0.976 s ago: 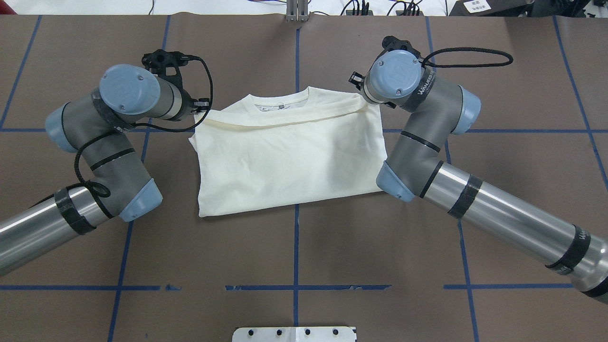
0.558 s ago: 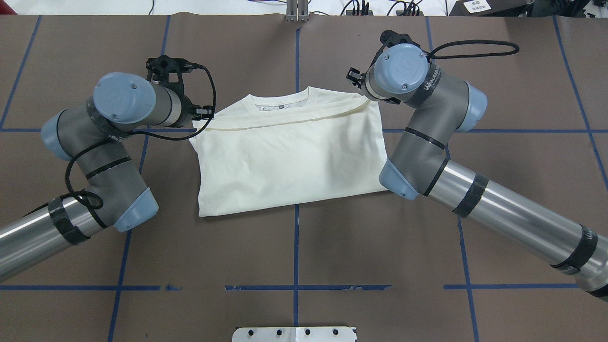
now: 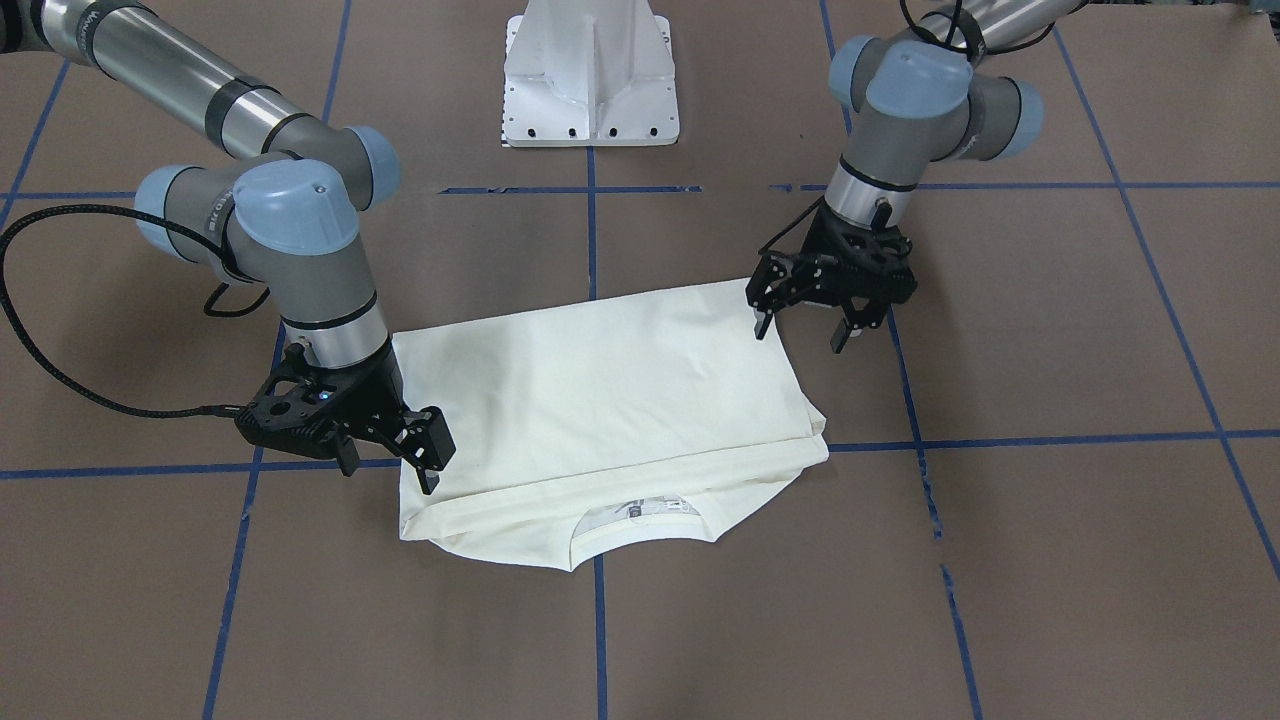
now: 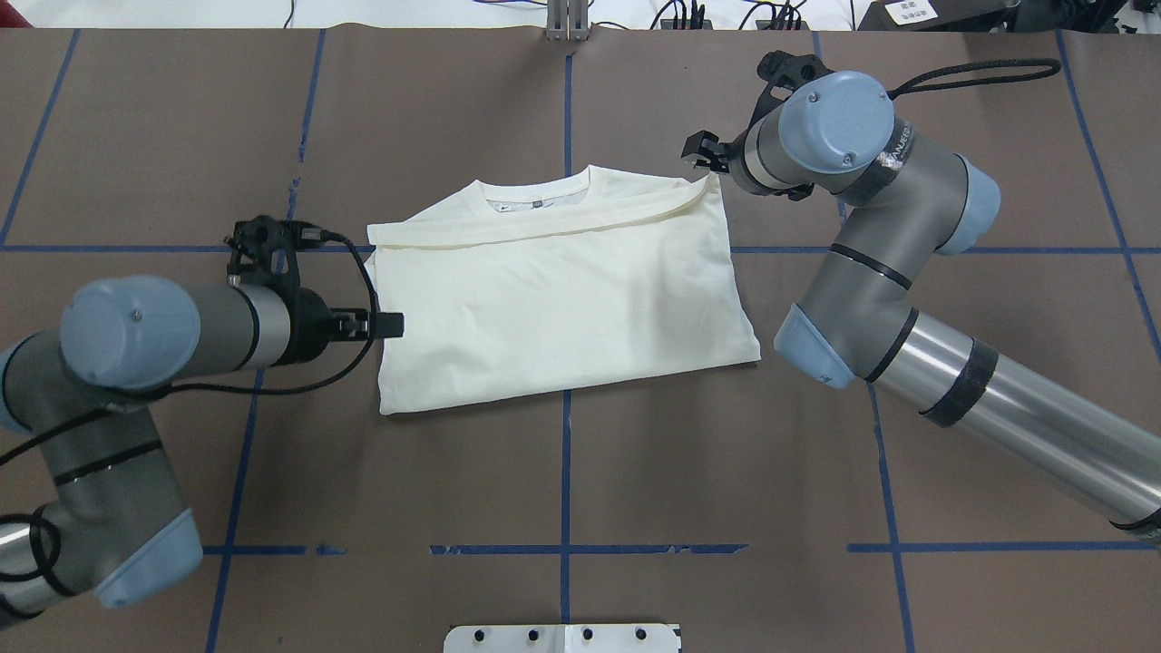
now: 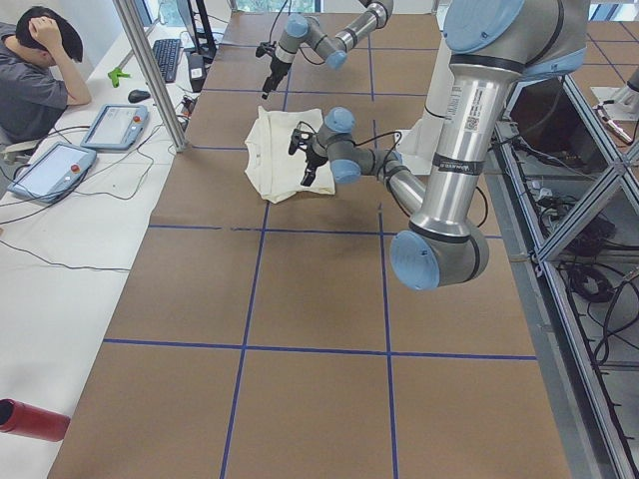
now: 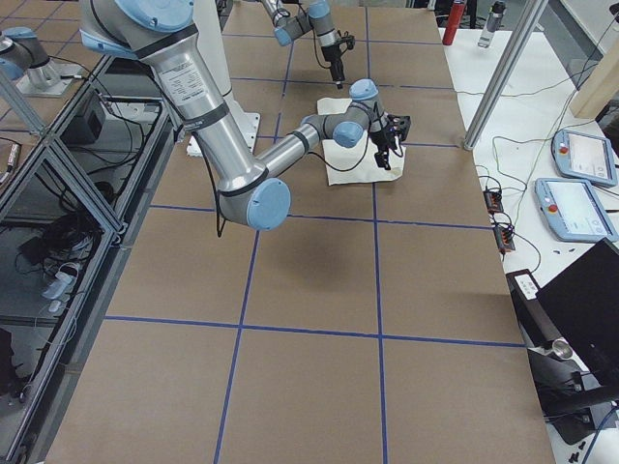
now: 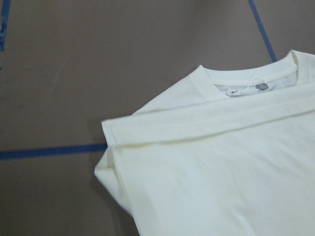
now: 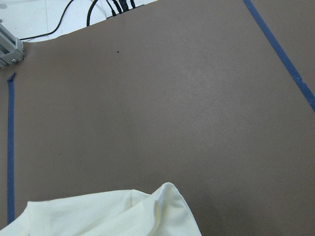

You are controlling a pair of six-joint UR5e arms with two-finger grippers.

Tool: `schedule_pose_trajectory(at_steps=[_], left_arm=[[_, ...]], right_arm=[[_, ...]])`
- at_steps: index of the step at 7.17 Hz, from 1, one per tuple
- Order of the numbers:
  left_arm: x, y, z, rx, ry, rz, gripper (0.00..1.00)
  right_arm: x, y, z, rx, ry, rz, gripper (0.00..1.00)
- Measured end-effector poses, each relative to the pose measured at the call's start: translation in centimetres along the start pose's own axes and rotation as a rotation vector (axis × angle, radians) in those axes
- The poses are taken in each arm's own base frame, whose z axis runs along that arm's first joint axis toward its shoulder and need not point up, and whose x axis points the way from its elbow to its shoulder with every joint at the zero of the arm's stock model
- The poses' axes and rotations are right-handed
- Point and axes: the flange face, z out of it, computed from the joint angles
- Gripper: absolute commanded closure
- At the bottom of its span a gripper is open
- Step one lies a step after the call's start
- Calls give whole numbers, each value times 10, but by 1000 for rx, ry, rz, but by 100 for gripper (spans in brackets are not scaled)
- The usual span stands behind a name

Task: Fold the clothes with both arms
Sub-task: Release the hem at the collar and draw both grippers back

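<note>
Cream shirt [image 4: 562, 299] lay folded flat, plain side up, on the brown table [image 4: 726, 472], left gripper [image 3: 800, 335] hung fingers apart, empty, at the shirt's corner far from its collar, right gripper [image 3: 390, 465] likewise apart, empty, at a collar-side corner.

Folded shirt [image 4: 562, 299] on table [image 4: 562, 490].
At its left edge the left gripper [image 3: 800, 331]; at its far-right corner the right gripper [image 3: 389, 463].
</note>
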Motion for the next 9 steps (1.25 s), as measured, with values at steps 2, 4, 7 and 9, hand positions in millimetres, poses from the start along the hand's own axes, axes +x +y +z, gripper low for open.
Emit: schedule_pose_trajectory(at_steps=[2,4,7,9], left_arm=[[-2,44,7,-6,28,-69,45],[-4,61,28,-30,10,-81,47],[2,72,41,-48,5,-77,100],[3,74,42,-53,5,-75,100]], right_arm=[[1,0,-1,1,-2,-2,0],[2,0,-1,2,-2,-2,0],[4,0,-1,2,0,-2,0],[4,1,0,1,1,-2,0]])
